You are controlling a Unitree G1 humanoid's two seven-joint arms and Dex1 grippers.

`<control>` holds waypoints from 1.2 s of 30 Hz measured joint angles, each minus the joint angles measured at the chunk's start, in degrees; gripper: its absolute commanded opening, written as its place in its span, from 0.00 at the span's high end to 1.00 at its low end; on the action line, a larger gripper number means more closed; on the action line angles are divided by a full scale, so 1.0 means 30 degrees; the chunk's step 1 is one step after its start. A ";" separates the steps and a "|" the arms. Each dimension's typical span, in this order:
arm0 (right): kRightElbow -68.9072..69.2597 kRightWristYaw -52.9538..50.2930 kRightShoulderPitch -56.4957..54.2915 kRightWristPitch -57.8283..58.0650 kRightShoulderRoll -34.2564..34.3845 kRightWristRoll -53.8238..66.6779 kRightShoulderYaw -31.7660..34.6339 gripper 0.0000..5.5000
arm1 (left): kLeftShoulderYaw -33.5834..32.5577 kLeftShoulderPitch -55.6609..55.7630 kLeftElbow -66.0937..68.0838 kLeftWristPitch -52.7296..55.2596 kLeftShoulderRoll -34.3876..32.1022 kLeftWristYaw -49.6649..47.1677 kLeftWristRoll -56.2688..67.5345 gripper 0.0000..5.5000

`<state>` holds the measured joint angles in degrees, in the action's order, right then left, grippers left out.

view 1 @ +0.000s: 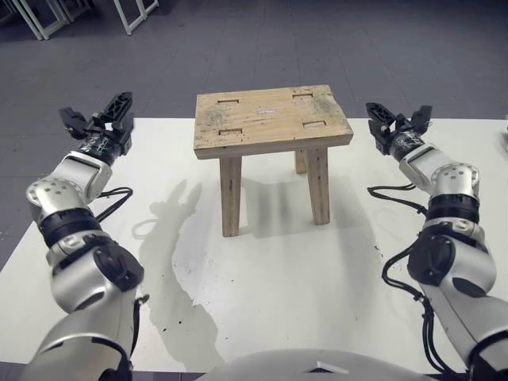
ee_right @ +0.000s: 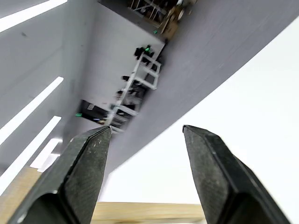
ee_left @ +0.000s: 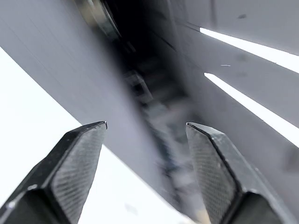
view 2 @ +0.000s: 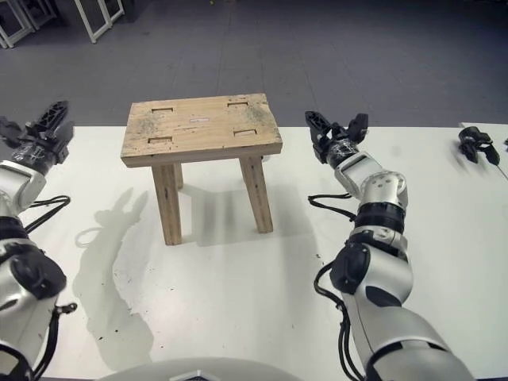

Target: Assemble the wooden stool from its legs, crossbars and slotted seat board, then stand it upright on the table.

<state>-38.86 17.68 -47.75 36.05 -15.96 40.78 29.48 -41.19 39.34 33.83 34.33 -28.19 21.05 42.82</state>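
The wooden stool (view 1: 270,127) stands upright on the white table (view 1: 302,278), its slotted seat board (view 2: 201,127) on top and its legs (view 1: 230,194) resting on the surface. My left gripper (view 1: 97,115) is raised to the left of the stool, open and holding nothing. My right gripper (view 1: 399,119) is raised to the right of the seat, also open and holding nothing. The right wrist view catches an edge of the seat board (ee_right: 149,212) beyond the open fingers (ee_right: 84,177). In the left wrist view the open fingers (ee_left: 74,172) point off the table.
A small black object (view 2: 479,144) lies near the table's right edge. White frame furniture (view 1: 131,16) stands on the grey floor beyond the far edge of the table. Bare table surface spreads in front of the stool.
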 measured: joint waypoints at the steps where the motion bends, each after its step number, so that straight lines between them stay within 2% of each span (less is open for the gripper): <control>1: 0.1780 -0.0288 0.1100 -0.1210 0.0136 -0.1486 -0.1253 0.49 | 0.0938 -0.1520 -0.2413 -0.2365 0.0979 -0.0477 -0.1689 0.43; 3: 0.5416 -0.1385 0.3640 -0.4067 0.0372 -0.5122 -0.3918 0.49 | 0.3379 -0.5063 -0.7253 -0.6875 0.3083 -0.1650 -0.5435 0.43; 5: 0.7706 -0.2269 0.5714 -0.6275 0.0680 -0.7719 -0.5722 0.49 | 0.5545 -0.7598 -1.0443 -0.9554 0.4749 -0.2609 -0.8136 0.43; 6: 0.9485 -0.2910 0.7486 -0.7944 0.0878 -0.9542 -0.7118 0.49 | 0.7296 -0.9445 -1.2712 -1.1448 0.5923 -0.3293 -1.0088 0.43; 9: 1.2575 -0.3668 1.0990 -1.0104 0.1567 -1.2043 -0.9244 0.49 | 0.9680 -1.2288 -1.6128 -1.4207 0.7641 -0.4357 -1.2615 0.43; 13: 1.4239 -0.3997 1.2891 -1.0383 0.2045 -1.2813 -1.0045 0.49 | 1.0634 -1.4643 -1.7039 -1.4755 0.8367 -0.5177 -1.3794 0.43; 21: 1.6041 -0.4252 1.4126 -0.9573 0.2863 -1.2945 -1.0765 0.49 | 1.1908 -1.5994 -1.7421 -1.4902 0.8690 -0.5348 -1.3798 0.43; 30: 1.7249 -0.4703 1.5506 -0.8892 0.3620 -1.3534 -1.1505 0.49 | 1.2024 -1.6007 -1.7684 -1.3995 0.8075 -0.4486 -1.2287 0.43; 36: 1.7522 -0.5025 1.6398 -1.0191 0.4028 -1.4350 -1.2364 0.49 | 1.1832 -1.7281 -1.9545 -1.2764 0.7339 -0.3635 -1.0878 0.43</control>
<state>13.71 2.60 1.44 5.48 -3.88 -2.27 -7.61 -5.69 -12.50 -24.81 -3.96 -6.17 10.15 10.19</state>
